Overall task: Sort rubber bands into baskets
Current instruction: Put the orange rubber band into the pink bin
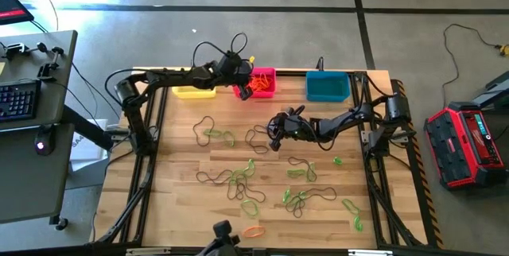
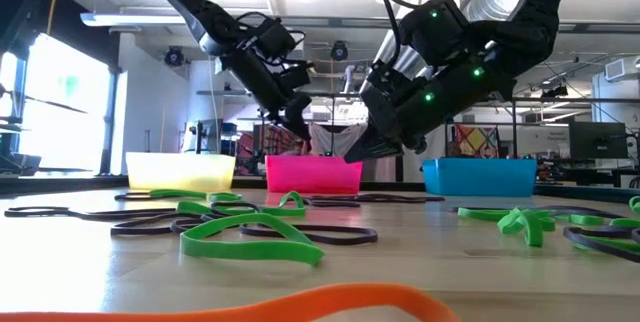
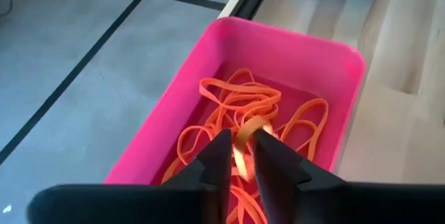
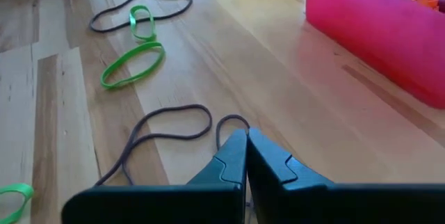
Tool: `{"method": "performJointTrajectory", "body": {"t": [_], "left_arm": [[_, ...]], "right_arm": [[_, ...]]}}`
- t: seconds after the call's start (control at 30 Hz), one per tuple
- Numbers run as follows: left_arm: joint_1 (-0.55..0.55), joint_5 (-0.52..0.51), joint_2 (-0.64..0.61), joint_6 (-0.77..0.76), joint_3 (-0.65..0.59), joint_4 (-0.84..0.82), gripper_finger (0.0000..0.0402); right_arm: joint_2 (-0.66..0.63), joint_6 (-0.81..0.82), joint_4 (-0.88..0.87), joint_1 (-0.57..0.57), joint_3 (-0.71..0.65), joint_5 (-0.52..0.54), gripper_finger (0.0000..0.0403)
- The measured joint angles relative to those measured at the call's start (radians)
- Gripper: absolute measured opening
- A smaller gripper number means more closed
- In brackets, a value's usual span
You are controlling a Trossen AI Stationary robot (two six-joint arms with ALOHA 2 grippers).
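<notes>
My left gripper (image 1: 242, 89) hangs over the pink basket (image 1: 270, 72), which holds several orange rubber bands (image 3: 229, 106), and is slightly open around one orange band (image 3: 245, 137). My right gripper (image 1: 274, 141) is at mid-table, low over the wood, and its fingers (image 4: 245, 140) are shut on nothing, above a dark rubber band (image 4: 167, 123). The yellow basket (image 1: 195, 91) and the teal basket (image 1: 328, 87) stand along the far edge, one on each side of the pink one. Green, dark and orange bands (image 1: 242, 178) lie flat on the table. My left gripper has a stretch of one orange band (image 3: 243, 156) between its two fingers, coming from above and pointing down into the pink basket. The band's loop (image 3: 256, 124) shows just beyond the fingertips, above the orange bands in the basket. My right gripper hovers above the dark band without touching it, slanting down from the table's right. The shut fingertips hide part of the band. The whole band (image 4: 132, 147) lies slack on the wood.
Several green and dark bands (image 1: 298, 199) are scattered over the table's near half, and one orange band (image 1: 254, 230) lies by the near edge. A green band and a dark one (image 4: 135, 64) lie beyond my right gripper. A desk with a keyboard (image 1: 20, 101) stands left of the table.
</notes>
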Motion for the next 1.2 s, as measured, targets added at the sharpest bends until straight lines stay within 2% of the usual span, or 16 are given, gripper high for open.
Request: {"method": "performJointTrajectory", "body": {"t": [0.13,0.4,0.6,0.77,0.97,1.2], "left_arm": [[-0.001,-0.012,-0.017,-0.007,-0.045,0.065,0.0064],[-0.010,-0.012,-0.106,-0.020,-0.188,0.232,0.0006],[-0.044,-0.010,-0.239,-0.028,-0.294,0.294,0.0001],[-0.102,-0.009,-0.373,-0.067,-0.421,0.380,0.0001],[-0.199,-0.009,-0.514,-0.106,-0.557,0.450,0.0000],[-0.353,-0.009,-0.599,-0.137,-0.696,0.550,0.0000]], "right_arm": [[0.000,0.012,-0.001,0.000,0.000,-0.005,0.0000],[0.000,0.025,-0.022,0.000,0.000,-0.008,0.0000],[0.000,0.023,-0.022,0.000,0.000,-0.008,0.0000],[0.000,0.023,-0.022,0.000,0.000,-0.018,0.0000],[0.000,-0.012,-0.022,0.006,0.000,-0.126,0.0000],[0.000,-0.035,-0.037,0.092,0.028,-0.175,0.0014]]}}
